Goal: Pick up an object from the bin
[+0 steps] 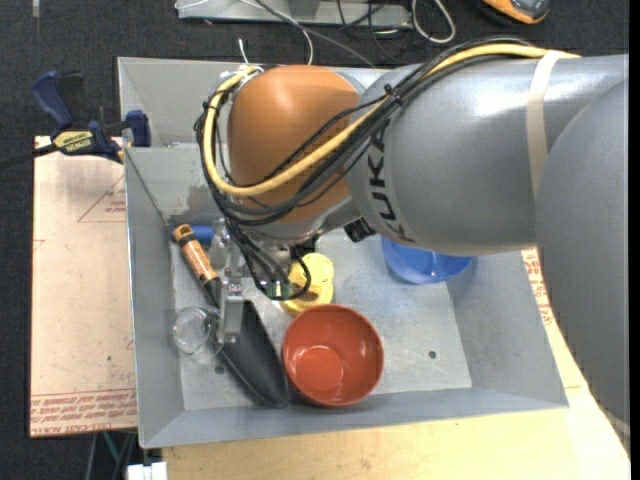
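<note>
Low in the near-left corner of a grey bin (420, 338), the jaws of the arm (480, 148) hang between a clear cup (190, 330) and a black oblong thing (255, 368), the two things nearest them. Whether they are wide or narrow cannot be told beneath the orange cover (290, 133) and its cables. A red bowl (335, 358) lies just beside the black thing, with a yellow piece (318, 273), a copper tube (197, 258) and a blue dish (425, 266) farther back.

Bin (420, 340) grey. Bowl (333, 358) plain red. Oblong (258, 364) black. Lump (320, 274) yellow. Dish (425, 266) blue. Glass (190, 330) clear. Tube (197, 258) copper-orange. Cover (290, 118) orange; arm (500, 158) silver-grey; cable (460, 58) yellow.
</note>
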Robot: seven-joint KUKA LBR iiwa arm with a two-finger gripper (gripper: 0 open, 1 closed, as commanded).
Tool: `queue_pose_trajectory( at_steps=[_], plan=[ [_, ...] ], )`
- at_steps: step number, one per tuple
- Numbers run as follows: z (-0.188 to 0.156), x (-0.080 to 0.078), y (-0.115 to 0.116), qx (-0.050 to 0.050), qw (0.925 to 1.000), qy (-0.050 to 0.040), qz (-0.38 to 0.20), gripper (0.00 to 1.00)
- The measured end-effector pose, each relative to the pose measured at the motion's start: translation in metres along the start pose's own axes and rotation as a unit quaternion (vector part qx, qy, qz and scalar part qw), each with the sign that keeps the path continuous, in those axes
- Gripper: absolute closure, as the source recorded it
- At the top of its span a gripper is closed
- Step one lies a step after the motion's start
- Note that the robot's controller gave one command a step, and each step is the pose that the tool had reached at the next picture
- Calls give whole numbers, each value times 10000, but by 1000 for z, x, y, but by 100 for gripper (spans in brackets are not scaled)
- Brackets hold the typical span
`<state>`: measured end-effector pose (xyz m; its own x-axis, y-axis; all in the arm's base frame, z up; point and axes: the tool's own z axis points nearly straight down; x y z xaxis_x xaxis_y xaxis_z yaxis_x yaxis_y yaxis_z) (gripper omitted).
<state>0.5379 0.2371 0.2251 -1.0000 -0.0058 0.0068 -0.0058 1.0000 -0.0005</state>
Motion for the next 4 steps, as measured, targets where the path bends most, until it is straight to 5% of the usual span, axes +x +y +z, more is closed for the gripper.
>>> queue_pose_trajectory(
  at_steps=[1,2,3,4],
  plan=[
    [-5,-2,-2,-8,10000,-36,31,0],
    [125,-11,-49,-18,9950,-38,993,0],
    [63,7,-53,-56,9859,-90,1672,0],
    [127,-60,4,-8,9653,0,2610,0]
  ],
)
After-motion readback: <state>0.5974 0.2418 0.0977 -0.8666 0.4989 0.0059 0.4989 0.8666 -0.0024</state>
